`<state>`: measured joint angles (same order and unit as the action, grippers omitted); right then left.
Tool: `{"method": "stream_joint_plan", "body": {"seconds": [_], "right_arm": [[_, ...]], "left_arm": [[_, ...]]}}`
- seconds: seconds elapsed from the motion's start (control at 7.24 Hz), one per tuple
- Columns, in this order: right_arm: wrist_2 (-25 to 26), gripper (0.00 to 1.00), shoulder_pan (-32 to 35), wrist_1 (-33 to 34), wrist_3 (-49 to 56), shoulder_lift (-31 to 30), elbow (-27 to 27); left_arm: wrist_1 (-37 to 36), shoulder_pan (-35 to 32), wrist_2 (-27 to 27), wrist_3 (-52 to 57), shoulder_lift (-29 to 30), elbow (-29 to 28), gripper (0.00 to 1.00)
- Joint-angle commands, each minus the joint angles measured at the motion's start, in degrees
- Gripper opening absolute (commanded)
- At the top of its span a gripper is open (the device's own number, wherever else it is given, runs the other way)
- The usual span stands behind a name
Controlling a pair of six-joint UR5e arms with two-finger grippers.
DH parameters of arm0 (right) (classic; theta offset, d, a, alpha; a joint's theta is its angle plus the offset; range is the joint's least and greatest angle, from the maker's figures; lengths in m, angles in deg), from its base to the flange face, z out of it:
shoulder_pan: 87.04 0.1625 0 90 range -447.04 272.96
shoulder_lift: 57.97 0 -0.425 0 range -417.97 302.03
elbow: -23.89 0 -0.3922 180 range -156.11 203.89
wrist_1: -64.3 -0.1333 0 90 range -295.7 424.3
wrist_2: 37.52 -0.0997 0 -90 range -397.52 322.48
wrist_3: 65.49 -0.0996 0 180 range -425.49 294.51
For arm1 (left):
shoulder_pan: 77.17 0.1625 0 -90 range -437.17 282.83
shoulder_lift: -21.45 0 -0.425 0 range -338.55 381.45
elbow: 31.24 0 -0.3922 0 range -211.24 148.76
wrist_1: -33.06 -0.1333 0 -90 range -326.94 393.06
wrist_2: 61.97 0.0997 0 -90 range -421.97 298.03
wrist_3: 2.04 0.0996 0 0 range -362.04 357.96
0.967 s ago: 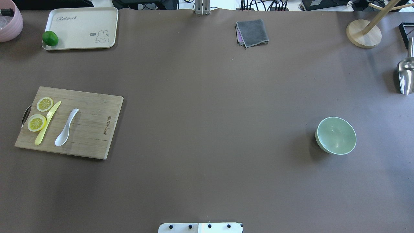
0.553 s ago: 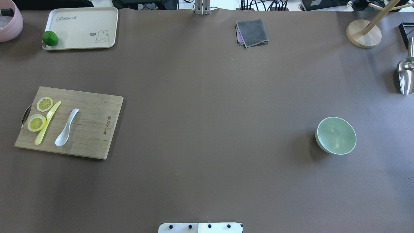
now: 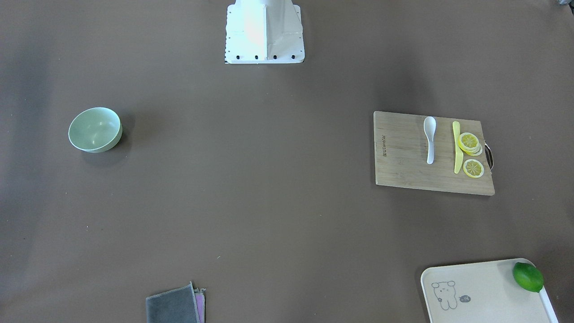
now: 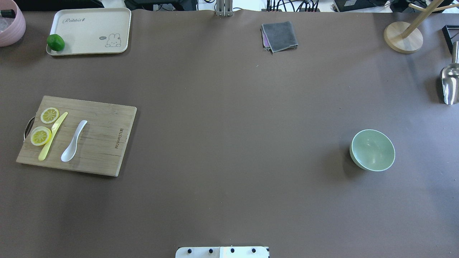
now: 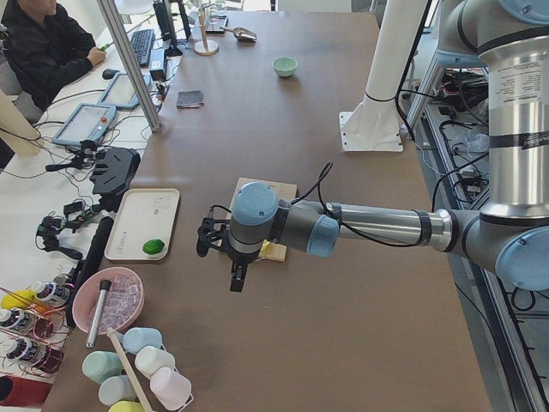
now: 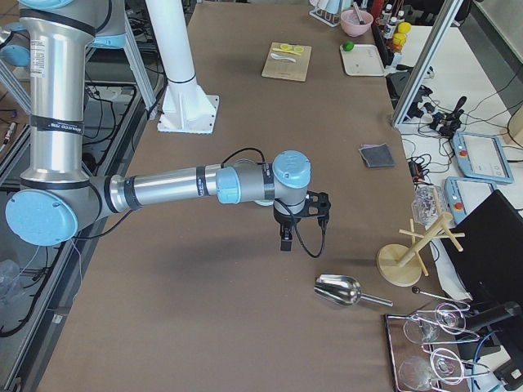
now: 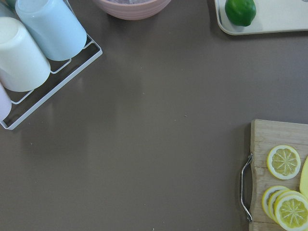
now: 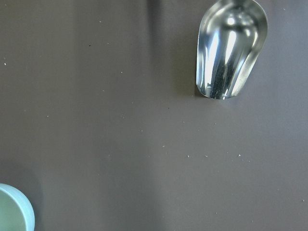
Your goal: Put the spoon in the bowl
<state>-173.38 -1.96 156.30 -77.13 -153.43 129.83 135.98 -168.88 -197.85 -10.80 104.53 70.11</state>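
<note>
Nothing has moved on the table over the last second: in the overhead view every item lies exactly where it did, and neither of my arms has come into that view. I judge the task has not yet begun.

The wooden cutting board sits on the table's left side, and the mint-green bowl stands empty and upright on the right, well apart from it. The white spoon lies flat on the board with its scoop toward the near edge. Just beside it, on its left, is the yellow knife, and several lemon slices lie against the knife's far side.

My left gripper hangs above the table beyond the board's left end, holding nothing I can see. My right gripper hangs over the right end, between the bowl and a metal scoop. Both show only in the side views, so I cannot tell how far either one is open.

The left arm is nearer the spoon, so I expect it to make the pick-up.
</note>
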Motion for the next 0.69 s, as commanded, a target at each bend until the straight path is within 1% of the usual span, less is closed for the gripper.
{"method": "stream_joint_plan", "body": {"seconds": [0.0, 0.14, 0.28, 0.41, 0.55], "right_arm": [[-0.02, 1.0, 0.0, -0.16, -0.14, 0.1, 1.71], [0.33, 1.0, -0.96, -0.68, -0.23, 0.19, 2.33], [0.59, 1.0, -4.27, -7.04, -0.58, 0.19, 2.34], [0.68, 1.0, -9.09, -12.32, -5.02, 1.67, 1.82], [-0.62, 1.0, -12.45, -14.11, -13.76, 1.94, 2.68]], "left_arm": [[0.35, 0.21, -0.17, -0.9, 0.93, 0.86, 0.98], [0.69, 0.91, -0.17, -2.04, 2.42, 0.95, 0.98], [3.48, 5.1, -0.25, -2.23, 2.26, 1.13, 0.98], [7.86, 7.05, -0.34, -6.84, 2.52, 0.69, 0.98], [8.86, 11.33, -1.21, -12.54, 5.92, 0.34, 0.98]]}}
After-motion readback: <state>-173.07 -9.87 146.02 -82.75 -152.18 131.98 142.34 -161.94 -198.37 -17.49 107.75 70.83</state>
